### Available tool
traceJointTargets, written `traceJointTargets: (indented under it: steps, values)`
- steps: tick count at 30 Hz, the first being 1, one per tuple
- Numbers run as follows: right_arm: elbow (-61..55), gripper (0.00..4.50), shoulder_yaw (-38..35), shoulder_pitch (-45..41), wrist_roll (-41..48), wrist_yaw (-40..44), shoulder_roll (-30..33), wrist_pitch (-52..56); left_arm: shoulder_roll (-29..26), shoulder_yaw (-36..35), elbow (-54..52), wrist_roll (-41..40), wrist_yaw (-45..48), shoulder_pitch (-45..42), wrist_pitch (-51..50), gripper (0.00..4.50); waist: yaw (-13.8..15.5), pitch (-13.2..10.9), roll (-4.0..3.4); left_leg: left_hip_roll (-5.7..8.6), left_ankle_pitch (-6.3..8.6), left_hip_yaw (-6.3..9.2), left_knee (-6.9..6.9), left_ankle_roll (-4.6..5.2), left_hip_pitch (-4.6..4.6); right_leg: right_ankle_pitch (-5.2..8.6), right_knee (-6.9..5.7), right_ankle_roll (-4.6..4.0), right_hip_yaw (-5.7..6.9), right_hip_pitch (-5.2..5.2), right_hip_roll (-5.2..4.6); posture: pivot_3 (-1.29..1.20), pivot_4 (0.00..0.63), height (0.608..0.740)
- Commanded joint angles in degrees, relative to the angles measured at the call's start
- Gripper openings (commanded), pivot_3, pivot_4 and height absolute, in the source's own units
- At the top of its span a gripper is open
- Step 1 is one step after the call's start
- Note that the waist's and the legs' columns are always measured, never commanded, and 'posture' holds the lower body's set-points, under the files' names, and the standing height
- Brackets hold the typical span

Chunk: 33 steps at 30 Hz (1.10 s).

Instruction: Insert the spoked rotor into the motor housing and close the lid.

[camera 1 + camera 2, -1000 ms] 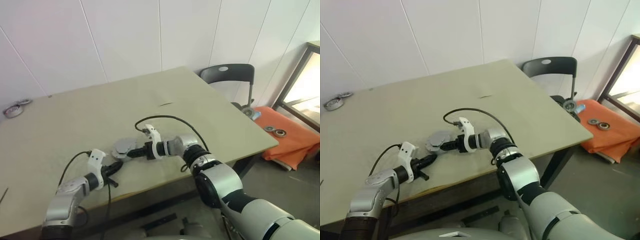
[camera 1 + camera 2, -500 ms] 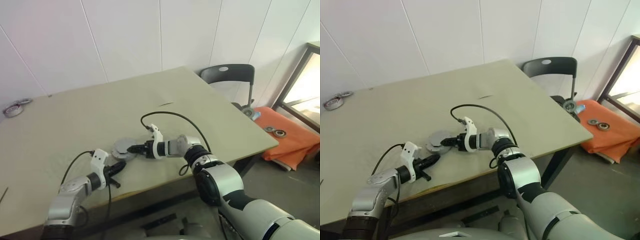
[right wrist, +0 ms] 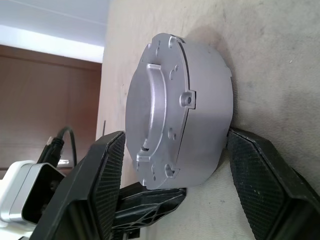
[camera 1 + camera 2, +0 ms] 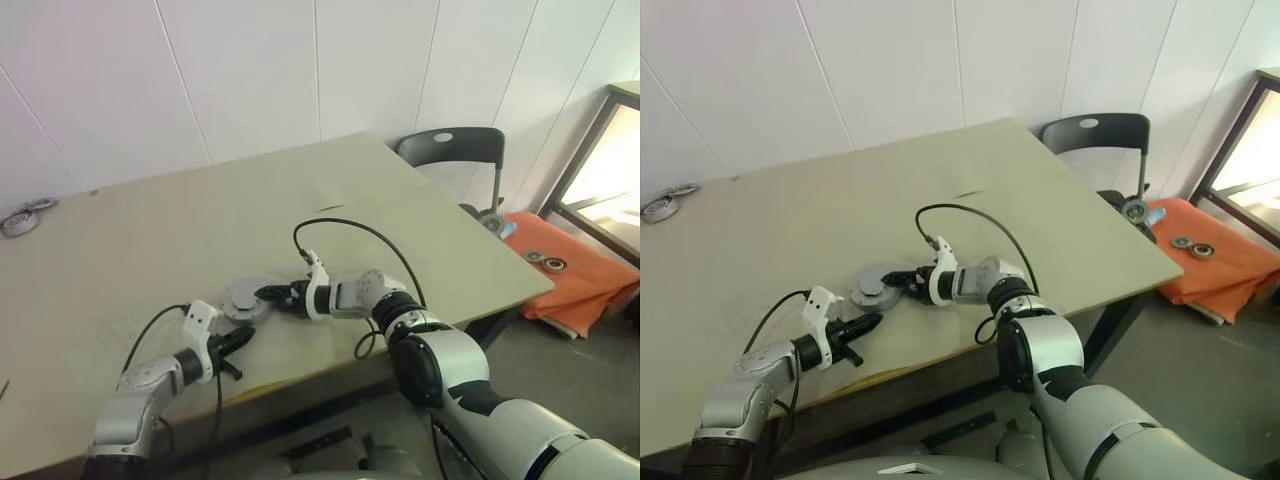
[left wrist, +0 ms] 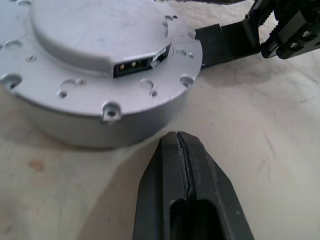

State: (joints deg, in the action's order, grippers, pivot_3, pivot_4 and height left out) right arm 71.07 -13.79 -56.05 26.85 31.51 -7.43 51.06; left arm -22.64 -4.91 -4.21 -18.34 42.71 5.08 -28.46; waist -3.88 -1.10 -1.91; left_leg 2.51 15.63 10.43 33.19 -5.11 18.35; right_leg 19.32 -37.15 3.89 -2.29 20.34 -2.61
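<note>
Sideways, the right hand (image 3: 170,165) straddles the motor housing (image 3: 175,110); left hand (image 5: 185,150) pinched closed beside it.

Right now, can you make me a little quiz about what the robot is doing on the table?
1. True or false: the lid is already on the motor housing.
2. Which tool has its fingers on either side of the motor housing: A) left tool, B) right tool?
3. Fill in: the left tool's fingers are ___.

Key: 1 true; 2 B; 3 shut.
</note>
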Motion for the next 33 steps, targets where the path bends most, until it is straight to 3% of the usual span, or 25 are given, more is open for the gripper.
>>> traceJointTargets:
  steps: [1,12,17,26,33]
  values:
    - [4.96,3.31,3.08,3.28,-5.04,-5.66,-11.36,0.75,-0.11,0.65,-0.09,-0.59,-0.73,-0.19,-0.55,0.00,0.03,0.07,-0.05,0.00,-0.01,0.08,-0.01,0.02,-0.01,0.00,0.00,0.00,0.01,0.00,0.04,0.00,0.000,0.740]
    - [4.95,3.31,2.20,2.71,-3.35,-5.83,-11.13,1.07,-6.88,-7.43,2.19,-4.11,0.08,-0.66,0.50,0.00,-0.14,-0.05,0.18,0.04,0.05,0.30,-0.04,-0.08,0.02,0.01,0.03,0.00,0.00,0.16,0.11,0.00,0.000,0.740]
    - [4.59,3.31,0.44,1.10,-0.97,-2.20,-10.90,4.10,-6.61,-8.01,3.13,-4.29,-0.52,-1.29,1.54,0.00,-0.14,-0.12,0.28,0.05,0.04,0.37,-0.08,-0.07,0.04,0.01,0.03,0.00,-0.02,0.23,0.14,0.00,0.000,0.740]
    - [4.71,3.31,0.66,1.84,-1.37,-4.32,-10.30,2.78,-6.20,-7.91,4.74,-3.29,-1.73,-2.56,3.35,0.00,-0.12,-0.14,0.53,0.02,-0.05,0.39,-0.20,0.08,0.10,0.02,0.01,0.06,-0.06,0.48,0.16,0.00,0.000,0.740]
    - [4.23,3.31,2.45,1.16,-2.30,0.27,-9.62,5.01,-10.12,-11.71,-6.65,-12.14,2.08,-0.88,-4.44,0.00,-0.31,-0.40,0.97,0.03,-0.05,0.38,-0.21,0.09,0.30,0.00,0.00,0.08,-0.07,0.71,0.16,0.00,0.000,0.740]
